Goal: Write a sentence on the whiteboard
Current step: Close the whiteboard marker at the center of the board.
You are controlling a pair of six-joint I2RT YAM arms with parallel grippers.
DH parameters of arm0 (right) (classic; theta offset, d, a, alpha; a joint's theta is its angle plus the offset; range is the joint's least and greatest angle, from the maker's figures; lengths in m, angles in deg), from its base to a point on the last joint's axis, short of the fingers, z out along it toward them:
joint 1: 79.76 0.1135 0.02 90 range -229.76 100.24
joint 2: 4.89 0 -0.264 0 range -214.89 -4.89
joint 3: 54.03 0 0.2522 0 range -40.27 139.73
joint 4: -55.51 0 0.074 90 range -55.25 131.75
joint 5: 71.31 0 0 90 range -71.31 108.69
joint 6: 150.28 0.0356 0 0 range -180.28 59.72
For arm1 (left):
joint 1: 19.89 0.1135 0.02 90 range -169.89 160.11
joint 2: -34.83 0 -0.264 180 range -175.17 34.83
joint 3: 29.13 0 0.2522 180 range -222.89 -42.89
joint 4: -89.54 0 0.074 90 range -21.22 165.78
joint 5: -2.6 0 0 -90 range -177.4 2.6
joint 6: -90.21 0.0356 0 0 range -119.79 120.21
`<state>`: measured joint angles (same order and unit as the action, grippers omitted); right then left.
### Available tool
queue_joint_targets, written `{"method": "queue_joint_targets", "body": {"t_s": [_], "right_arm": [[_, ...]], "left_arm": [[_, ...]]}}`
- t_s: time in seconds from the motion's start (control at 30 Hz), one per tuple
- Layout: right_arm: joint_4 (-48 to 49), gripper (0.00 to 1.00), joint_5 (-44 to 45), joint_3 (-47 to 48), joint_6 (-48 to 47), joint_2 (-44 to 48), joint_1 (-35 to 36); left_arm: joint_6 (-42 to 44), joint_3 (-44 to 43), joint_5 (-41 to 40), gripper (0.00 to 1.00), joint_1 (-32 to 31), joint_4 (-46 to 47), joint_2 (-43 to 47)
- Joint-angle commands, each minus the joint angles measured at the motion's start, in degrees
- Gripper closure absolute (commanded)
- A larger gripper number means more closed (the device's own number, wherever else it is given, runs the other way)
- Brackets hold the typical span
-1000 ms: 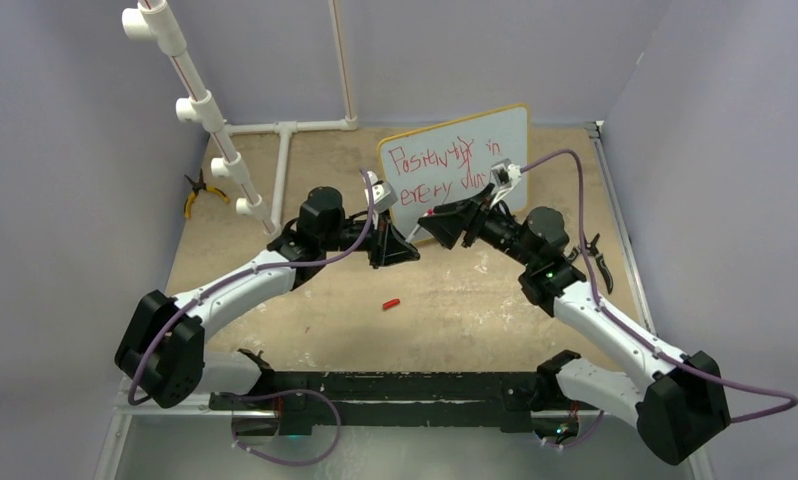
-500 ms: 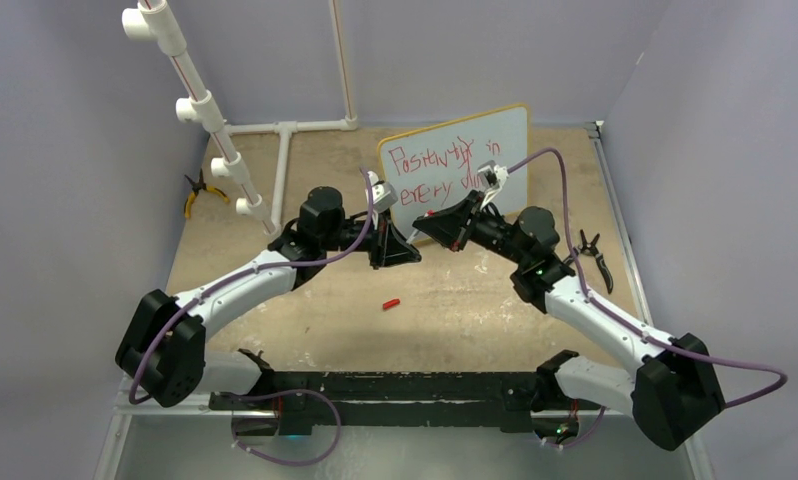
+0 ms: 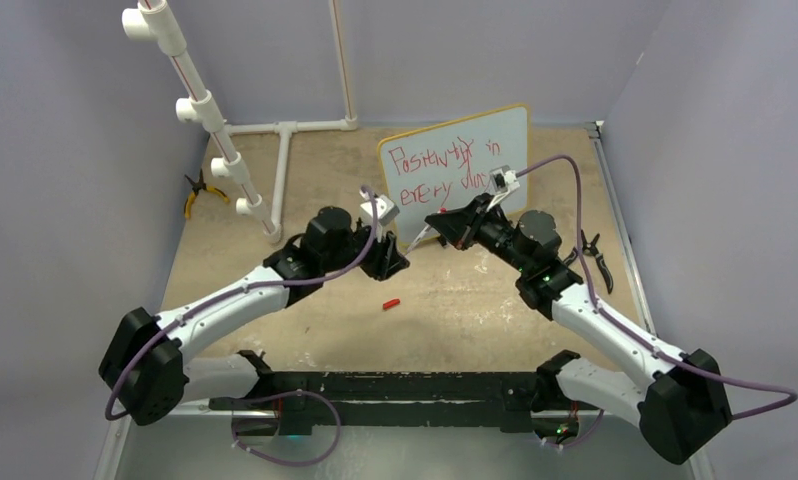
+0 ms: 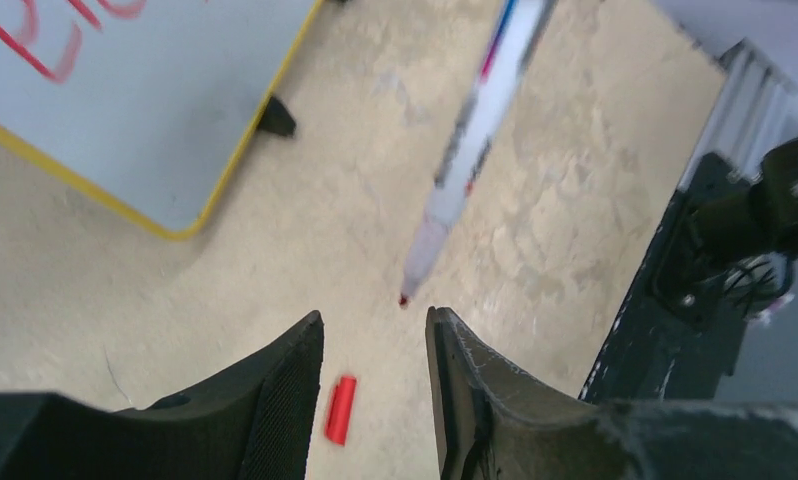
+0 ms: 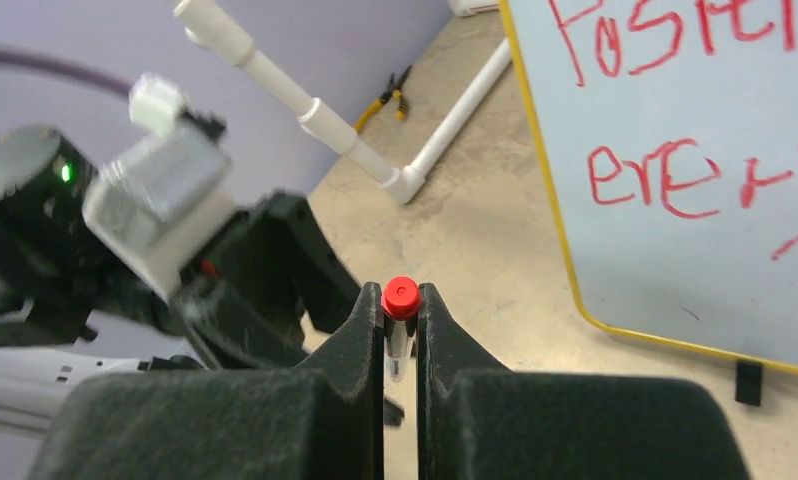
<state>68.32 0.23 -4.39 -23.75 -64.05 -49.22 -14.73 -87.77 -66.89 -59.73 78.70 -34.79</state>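
Marker [image 4: 472, 140] is clamped in my right gripper [image 5: 401, 305] with its tip aimed 8 o'clock, away from the whiteboard [image 3: 510, 130] standing at 12 just behind it, while my left gripper [image 4: 373, 320] hangs spread and empty near the tip.

Far edge, middle: whiteboard [image 3: 455, 160] stands tilted, blocking the ground behind it.
Far left corner: white pipe frame [image 3: 237, 165] rises high, with yellow pliers [image 3: 197, 192] beside it.
Right edge: black pliers [image 3: 597, 258] lie flat.
Before the whiteboard: marker [image 4: 472, 140], clamped in the right gripper [image 5: 401, 300], slants toward the left gripper [image 4: 375, 320] and its parted jaws.
Centre: room to pass on the surface [image 3: 475, 310] around a small red cap [image 3: 391, 302].
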Motion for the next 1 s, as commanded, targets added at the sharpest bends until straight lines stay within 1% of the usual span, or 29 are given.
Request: {"method": "queue_joint_targets", "body": {"t_s": [0.0,0.07,0.17,0.43,0.63,0.8,0.9,0.97], "right_arm": [[-3.73,1.00,6.98,-0.49,-2.69,4.22,0.21],[-4.02,1.00,9.30,-1.37,-3.48,6.41,0.18],[-4.73,1.00,11.03,-2.01,-5.20,9.40,0.22],[-6.80,1.00,12.13,-3.53,-8.33,15.09,0.22],[-8.69,1.00,11.36,-3.83,-9.17,16.80,0.21],[-9.34,1.00,11.72,-3.69,-9.62,17.36,0.17],[-9.56,1.00,12.34,-3.90,-9.55,17.79,0.21],[-9.81,1.00,12.71,-3.81,-9.47,17.88,0.22]], "left_arm": [[6.85,1.51,-16.34,0.59,-8.66,-11.71,-2.61],[7.98,0.91,-16.50,0.59,-10.88,-13.56,-5.45],[9.70,0.94,-13.23,0.61,-11.85,-13.25,-9.16],[11.58,-0.57,-13.57,0.64,-12.11,-13.77,-17.34],[10.95,0.79,-14.87,0.65,-12.11,-14.59,-17.10],[10.63,0.67,-14.30,0.65,-12.21,-14.70,-17.16],[10.66,1.16,-14.25,0.65,-12.02,-13.33,-13.53],[10.60,0.61,-12.60,0.64,-10.35,-13.08,-10.97]]}}
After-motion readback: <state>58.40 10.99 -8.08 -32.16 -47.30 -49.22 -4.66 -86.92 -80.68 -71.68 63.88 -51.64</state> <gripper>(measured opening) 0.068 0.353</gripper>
